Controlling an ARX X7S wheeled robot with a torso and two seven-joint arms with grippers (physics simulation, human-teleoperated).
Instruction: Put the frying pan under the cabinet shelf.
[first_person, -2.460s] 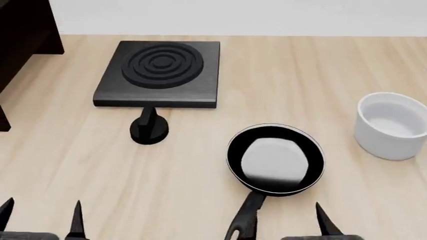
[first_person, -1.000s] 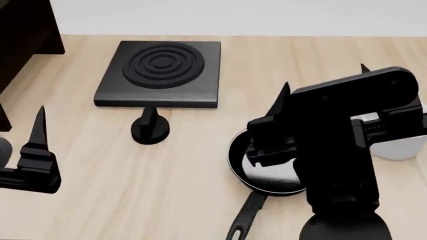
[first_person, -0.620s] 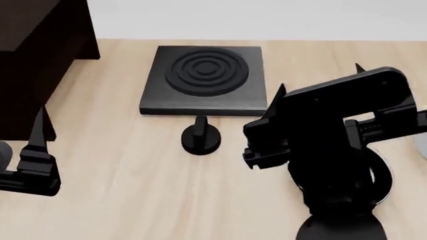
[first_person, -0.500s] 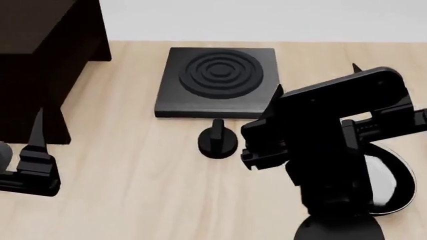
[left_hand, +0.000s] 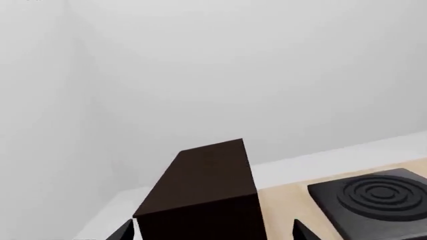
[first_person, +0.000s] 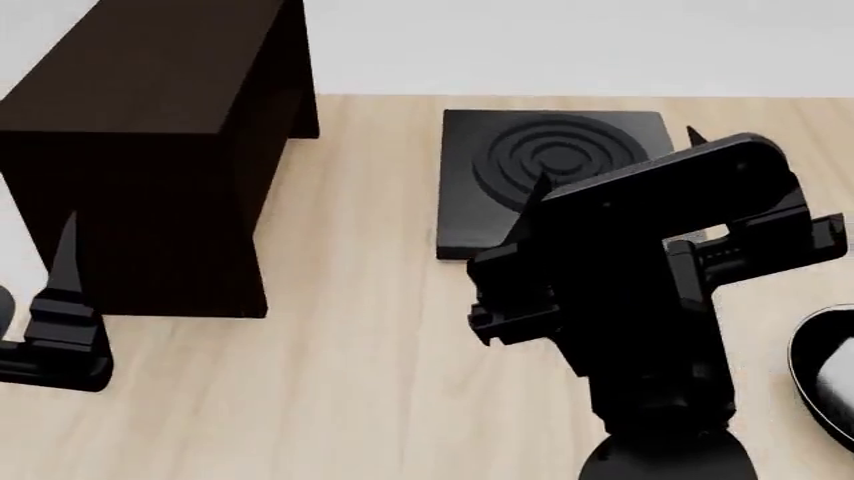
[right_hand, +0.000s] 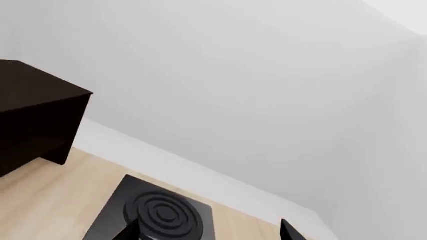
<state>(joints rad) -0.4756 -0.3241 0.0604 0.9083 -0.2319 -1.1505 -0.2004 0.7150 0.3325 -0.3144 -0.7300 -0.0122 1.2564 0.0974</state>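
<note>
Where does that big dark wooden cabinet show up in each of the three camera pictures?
Head view: the cabinet shelf fills the upper left, standing on the wooden table.
Left wrist view: it rises at the bottom centre, against the white wall.
Right wrist view: it sits at the left edge.
Shared landmark: the square black burner plate with rings, beside it in all three.

We see a light wooden desk (first_person: 360, 400) with a fine, pale grain, evenly lit and free of hard shadows. Behind it rises a plain white wall (right_hand: 220, 75), smooth and bare. A second white wall (left_hand: 33, 125) meets it at a soft corner. A pale ledge (left_hand: 320, 162) runs between the desk's far edge and the wall.
</note>
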